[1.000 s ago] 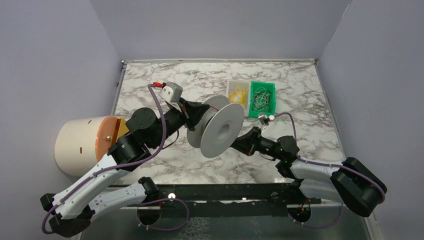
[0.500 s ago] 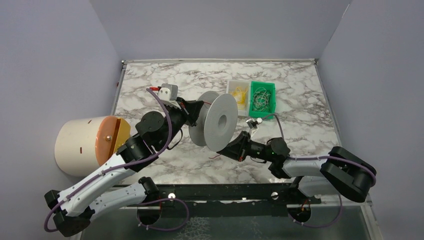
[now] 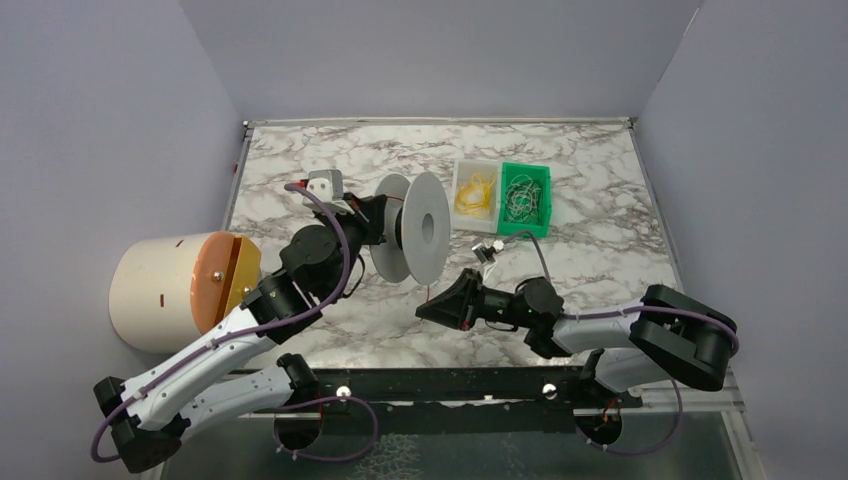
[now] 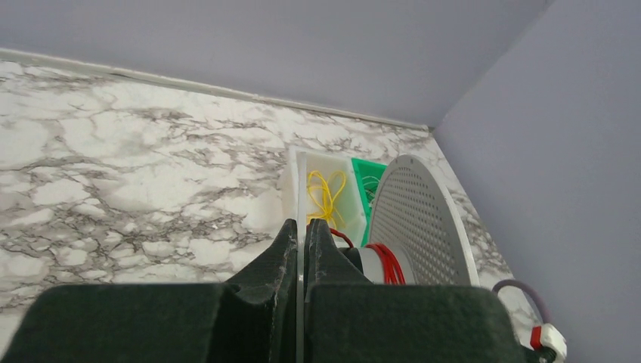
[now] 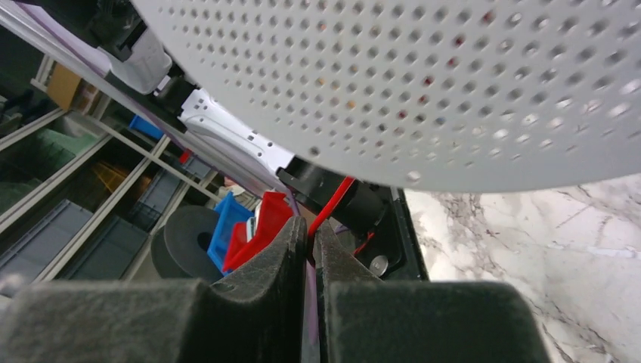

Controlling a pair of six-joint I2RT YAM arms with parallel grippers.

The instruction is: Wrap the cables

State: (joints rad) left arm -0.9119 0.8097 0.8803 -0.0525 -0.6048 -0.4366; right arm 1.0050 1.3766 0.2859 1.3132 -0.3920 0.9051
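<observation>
**One red wire, one spool, two arms at it**

On the marble table (image 3: pixel 600 160) two bins stand side by side at the far right: a white bin (image 3: pixel 476 164) of yellow wires (image 3: pixel 478 190) and a green bin (image 3: pixel 525 168) of pale wires (image 3: pixel 522 200); a cream drum (image 3: pixel 160 290) with an orange face sits off the left edge. One grey spool (image 3: pixel 425 235) has two perforated flanges standing on edge, its axis running roughly left to right; the left tool (image 3: pixel 383 222) is pressed shut on the rim of the left flange. The right flange blocks the upper part of the right wrist's view. The single red wire (image 4: pixel 389 261) is wound on the hub; one strand runs from it down towards the near edge into the right tool (image 3: pixel 425 310). Its fingers stand a thin slit apart; I cannot tell whether they pinch the strand.
</observation>
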